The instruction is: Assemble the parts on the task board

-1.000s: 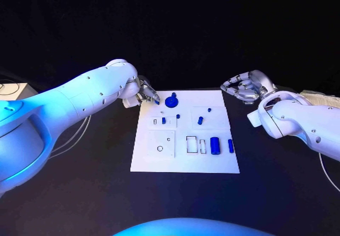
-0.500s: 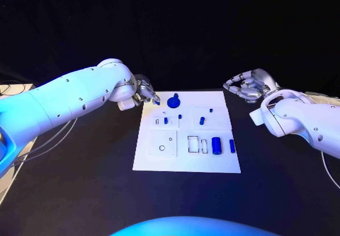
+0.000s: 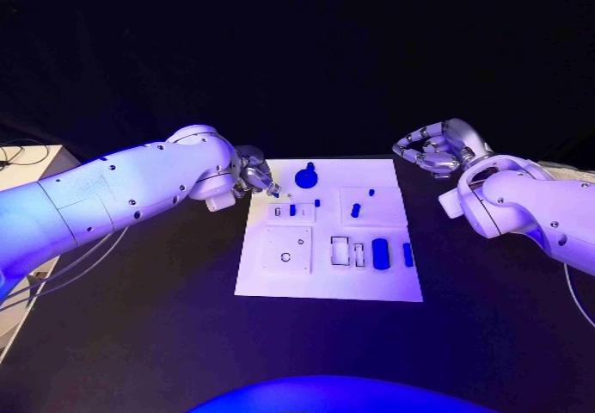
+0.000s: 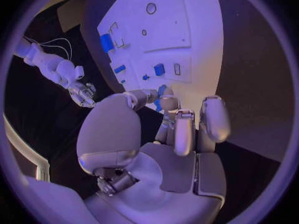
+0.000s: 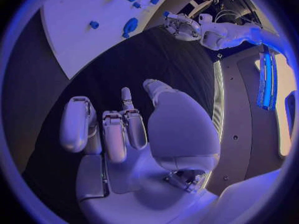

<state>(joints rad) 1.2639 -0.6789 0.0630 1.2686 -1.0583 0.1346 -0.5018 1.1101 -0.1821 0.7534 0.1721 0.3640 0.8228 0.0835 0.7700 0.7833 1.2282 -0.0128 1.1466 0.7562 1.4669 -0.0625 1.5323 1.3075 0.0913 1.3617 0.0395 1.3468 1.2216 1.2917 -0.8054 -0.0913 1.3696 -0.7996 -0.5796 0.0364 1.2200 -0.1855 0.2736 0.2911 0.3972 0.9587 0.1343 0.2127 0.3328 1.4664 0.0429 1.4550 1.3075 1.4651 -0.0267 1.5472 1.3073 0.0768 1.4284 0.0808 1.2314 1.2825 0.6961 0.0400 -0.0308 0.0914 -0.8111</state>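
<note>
On the black table, white task board (blue parts)

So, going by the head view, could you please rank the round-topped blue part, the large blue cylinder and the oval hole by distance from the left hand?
From the left hand:
1. Round-topped blue part, at the board's far edge, just beside the hand.
2. Oval hole, in the near-left panel.
3. Large blue cylinder, near-right on the task board.

Two glossy white arms, dark screw dots, silver segmented left hand, right hand
</note>
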